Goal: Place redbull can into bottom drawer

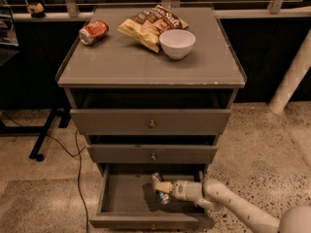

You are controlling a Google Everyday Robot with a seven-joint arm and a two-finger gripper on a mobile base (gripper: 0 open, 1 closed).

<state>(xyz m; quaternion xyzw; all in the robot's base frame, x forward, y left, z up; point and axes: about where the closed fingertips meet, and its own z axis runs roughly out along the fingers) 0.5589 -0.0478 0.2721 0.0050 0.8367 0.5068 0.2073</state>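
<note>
The bottom drawer (116, 198) of the grey cabinet is pulled open. My gripper (163, 187) reaches in from the lower right, over the drawer's inside. It is shut on the redbull can (159, 188), a slim silver can with bluish markings, held tilted with its shiny end up and to the left, just above the drawer floor. Whether the can touches the floor I cannot tell.
On the cabinet top (121, 64) lie a red soda can (93, 32) on its side, a chip bag (148, 24) and a white bowl (177, 43). The two upper drawers (150, 123) stand slightly open. A cable (77, 164) runs down the floor at the left.
</note>
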